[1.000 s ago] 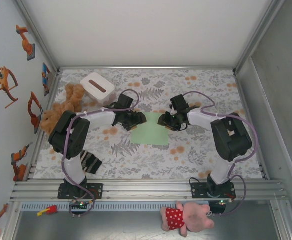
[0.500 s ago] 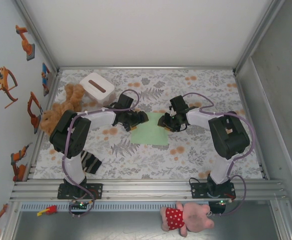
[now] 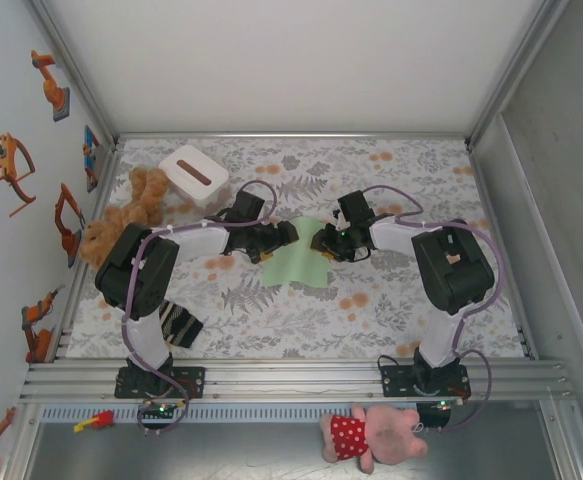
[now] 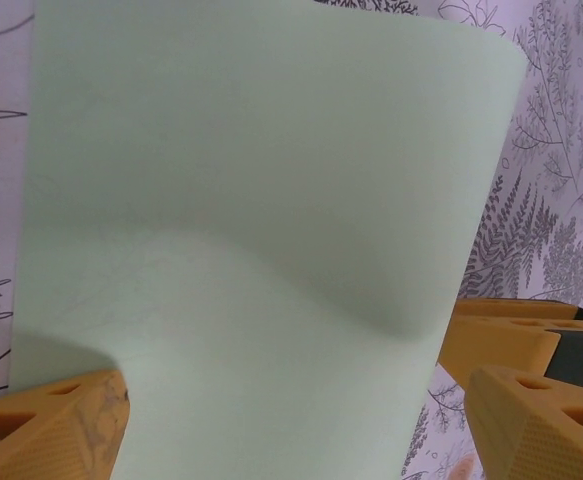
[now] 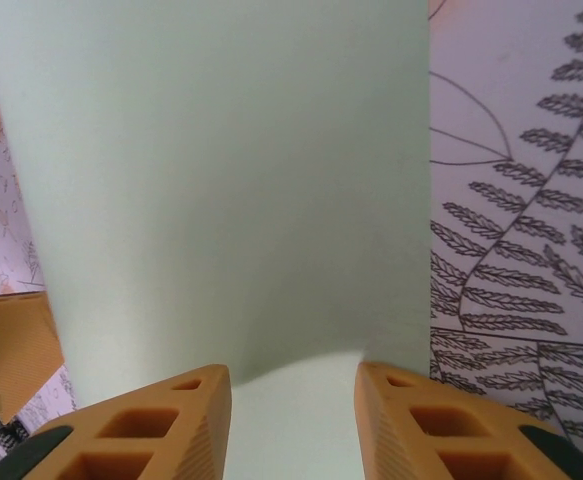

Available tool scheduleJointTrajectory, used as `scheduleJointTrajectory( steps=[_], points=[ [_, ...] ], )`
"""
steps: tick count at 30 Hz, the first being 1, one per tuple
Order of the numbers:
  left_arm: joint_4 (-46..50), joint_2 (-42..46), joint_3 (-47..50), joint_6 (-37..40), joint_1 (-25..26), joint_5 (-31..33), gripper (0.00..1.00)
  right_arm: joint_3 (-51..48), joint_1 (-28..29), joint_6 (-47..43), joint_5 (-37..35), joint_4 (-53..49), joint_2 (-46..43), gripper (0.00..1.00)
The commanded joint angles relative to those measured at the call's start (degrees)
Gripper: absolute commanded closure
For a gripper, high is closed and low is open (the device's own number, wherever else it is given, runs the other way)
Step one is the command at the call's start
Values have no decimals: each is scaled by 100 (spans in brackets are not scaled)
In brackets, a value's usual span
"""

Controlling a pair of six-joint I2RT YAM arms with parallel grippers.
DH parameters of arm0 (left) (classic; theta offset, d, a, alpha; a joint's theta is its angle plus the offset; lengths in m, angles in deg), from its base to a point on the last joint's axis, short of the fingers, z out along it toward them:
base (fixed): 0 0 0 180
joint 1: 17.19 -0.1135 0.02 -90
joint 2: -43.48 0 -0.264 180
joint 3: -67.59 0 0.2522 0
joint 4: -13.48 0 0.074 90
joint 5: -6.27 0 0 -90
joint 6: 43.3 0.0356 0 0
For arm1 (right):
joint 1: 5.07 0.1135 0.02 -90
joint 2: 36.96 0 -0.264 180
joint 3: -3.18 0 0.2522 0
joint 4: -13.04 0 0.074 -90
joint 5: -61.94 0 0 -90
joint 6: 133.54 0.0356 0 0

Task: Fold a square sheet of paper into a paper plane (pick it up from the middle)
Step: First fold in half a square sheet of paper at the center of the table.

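Right of the white box and nearer the arm bases, in the overhead view, the square sheet of paper lies on the fern-printed table cover, humped along its middle. The left gripper meets the sheet's edge on the box side, and the right gripper meets the edge away from the box; both are equally close. A teddy bear sits just beside the box, and a striped cloth lies well nearer the bases, apart from the sheet.

From the left wrist, its fingers stand wide apart, gripping nothing, with the sheet bulging up ahead of them.

From the right wrist, the fingers are also apart, though less widely. The sheet's surface fills the gap between them, not yet pinched. The coming pinch, I judge, depends on that surface staying in the gap. The cover around the sheet leaves ample room.
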Motion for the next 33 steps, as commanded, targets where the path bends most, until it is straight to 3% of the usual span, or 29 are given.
scheduleJointTrajectory(
  steps=[1, 14, 22, 28, 33],
  points=[
    [-28, 110, 135, 37, -13, -103, 11, -6, 74, 126, 62, 9, 226, 64],
    [330, -90, -94, 279, 63, -80, 20, 46, 353, 473, 345, 471, 457, 69],
    [528, -70, -251, 517, 62, 91, 43, -98, 344, 405, 242, 560, 166, 69],
    [503, 82, -258, 868, 52, 190, 61, -427, 218, 278, -68, 726, -527, 68],
    [332, 389, -179, 966, 9, 129, 66, -923, -42, 406, 18, 1375, -1097, 64]
  ],
)
